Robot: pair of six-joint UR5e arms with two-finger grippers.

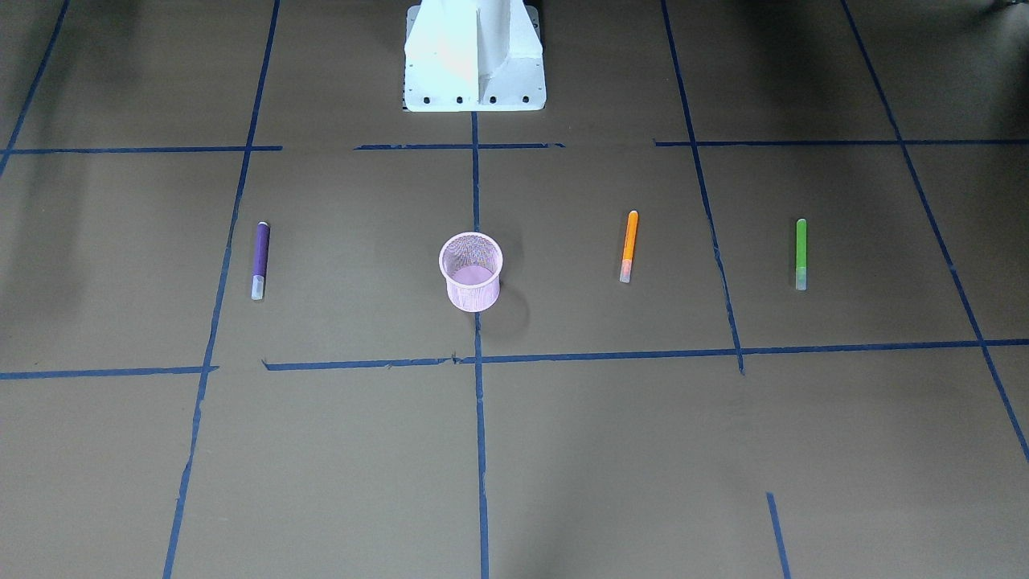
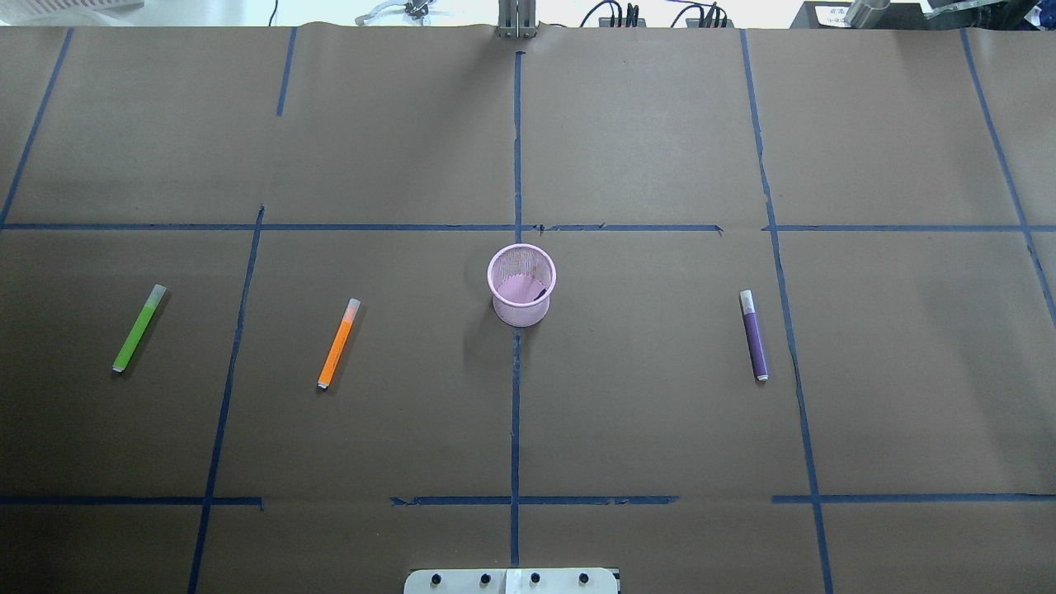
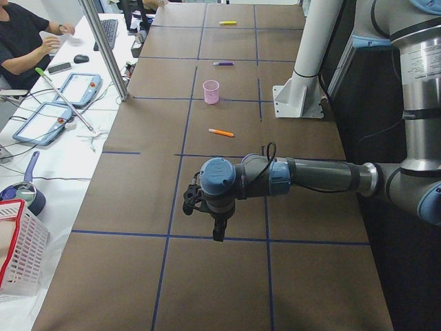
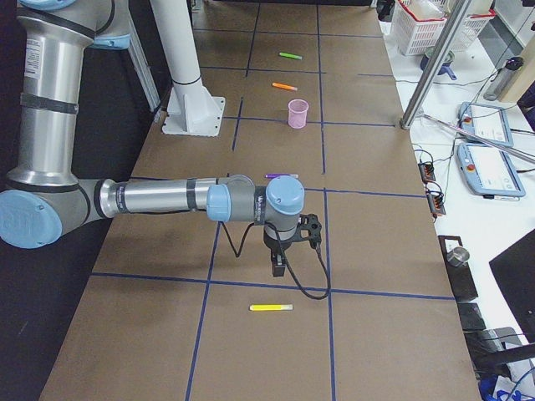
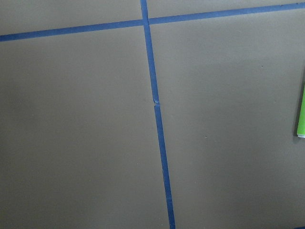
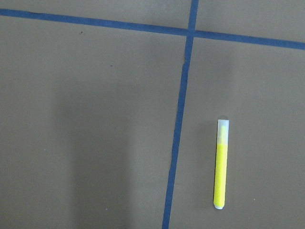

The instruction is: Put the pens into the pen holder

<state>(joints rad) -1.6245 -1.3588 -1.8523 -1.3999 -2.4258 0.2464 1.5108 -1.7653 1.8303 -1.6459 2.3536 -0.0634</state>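
Observation:
The pink mesh pen holder (image 2: 521,286) stands upright at the table's middle, also in the front view (image 1: 471,272). The purple pen (image 2: 753,334) lies to its right. The orange pen (image 2: 339,343) and the green pen (image 2: 139,327) lie to its left. All three lie flat on the brown paper. My left gripper (image 3: 218,233) hangs over the table's left end, past the green pen, whose edge shows in the left wrist view (image 5: 301,112). My right gripper (image 4: 278,269) hangs over the right end. I cannot tell whether either is open or shut.
A yellow pen (image 6: 221,163) lies beyond the purple one near the right gripper, also in the right side view (image 4: 272,307). The white robot base (image 1: 474,56) stands on the near side of the holder. Desks with tablets and a white basket (image 3: 17,252) flank the table's far side.

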